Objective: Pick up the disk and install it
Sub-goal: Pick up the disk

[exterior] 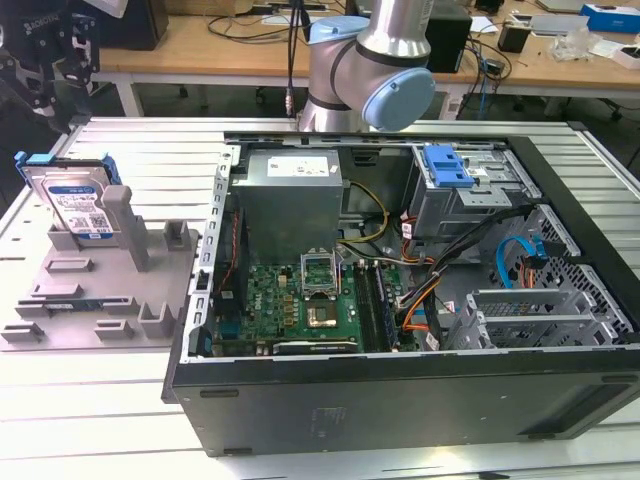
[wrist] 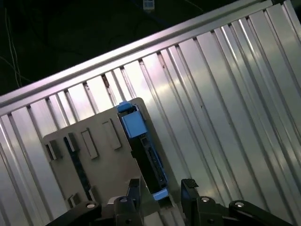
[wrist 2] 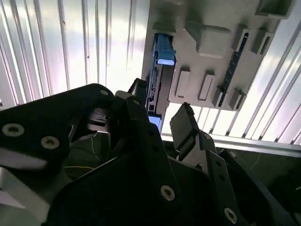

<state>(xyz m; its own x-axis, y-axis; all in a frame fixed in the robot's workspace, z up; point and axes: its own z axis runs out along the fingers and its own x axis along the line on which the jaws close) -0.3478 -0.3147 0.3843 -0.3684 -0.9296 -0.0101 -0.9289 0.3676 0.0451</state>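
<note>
The disk [exterior: 75, 205] is a silver drive with a blue-and-white label and a blue rail. It stands on edge, leaning in a grey holder [exterior: 100, 290] at the exterior view's left. My gripper [exterior: 58, 48] hangs above it, well clear of its top edge. In both wrist views I look down on the disk [wrist 2: 157, 77] [wrist: 143, 146] edge-on. My gripper [wrist 2: 162, 113] [wrist: 162, 188] is open, with a dark finger [wrist: 189, 187] to each side of the disk's line. Nothing is held.
An open computer case [exterior: 400, 400] lies on the ribbed metal table [exterior: 120, 150] at the exterior view's right. Inside it are a motherboard [exterior: 300, 300], cables and a grey drive bay [exterior: 470, 200] topped by a blue latch [exterior: 447, 165]. The arm's base [exterior: 350, 80] stands behind the case.
</note>
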